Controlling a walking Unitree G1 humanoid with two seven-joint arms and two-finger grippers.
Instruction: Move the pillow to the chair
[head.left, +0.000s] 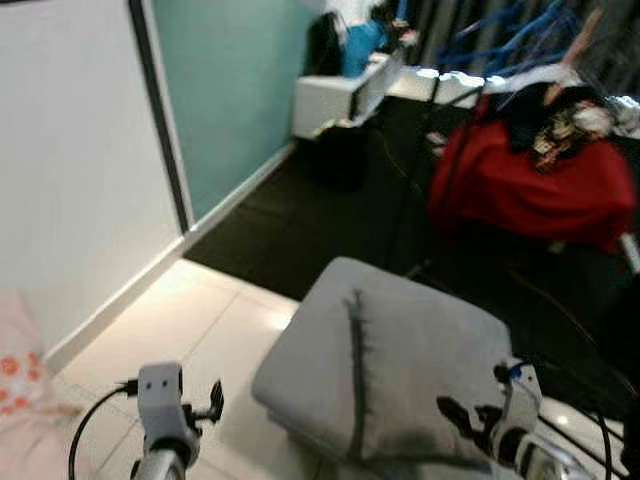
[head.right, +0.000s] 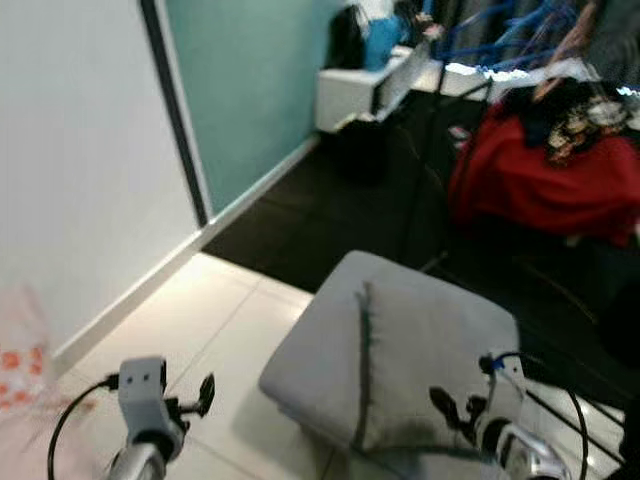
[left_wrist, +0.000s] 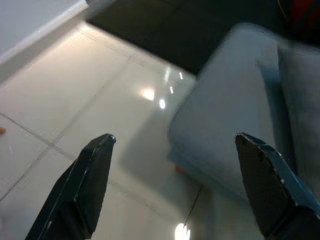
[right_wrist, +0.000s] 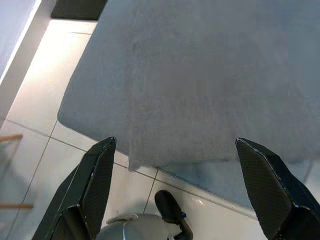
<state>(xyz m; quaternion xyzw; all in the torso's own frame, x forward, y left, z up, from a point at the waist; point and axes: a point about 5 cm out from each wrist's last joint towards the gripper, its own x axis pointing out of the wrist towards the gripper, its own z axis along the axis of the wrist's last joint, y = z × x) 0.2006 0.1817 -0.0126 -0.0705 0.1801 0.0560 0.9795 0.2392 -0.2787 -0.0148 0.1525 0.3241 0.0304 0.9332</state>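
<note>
Grey pillow (head.left: 425, 385) lies flat on the grey chair (head.left: 310, 375) seat, covering the seat's right part, its dark seamed edge running from 12 to 6 o'clock down the middle; chair sits at approx 5 o'clock of the head view, on pale glossy floor tiles (head.left: 190, 320). In the right wrist view the pillow (right_wrist: 200, 85) overhangs the seat cushion (right_wrist: 90, 100) a little at its near corner. Right gripper (head.left: 470, 415) hovers at the pillow's near edge, approx 5 o'clock, fingers spread wide in the wrist view (right_wrist: 172, 200), nothing between them, not touching the fabric as far as can be seen. Left gripper (head.left: 205, 405) is at approx 7 o'clock, over bare tile just left of the chair; wrist view has its fingers (left_wrist: 87, 185) wide apart and empty, chair corner (left_wrist: 225, 115) ahead. Beyond the chair, dark flooring (head.left: 300, 210) runs toward 12 o'clock. Red-covered heap (head.left: 530, 175) w/ dark clothes on top at approx 2 o'clock. White low unit (head.left: 335, 95) at 12 o'clock against a teal wall (head.left: 225, 80). White panel (head.left: 75, 150) w/ a black edge strip at 10 o'clock. Pink patterned fabric (head.left: 20, 380) at 8 o'clock, blurred.
</note>
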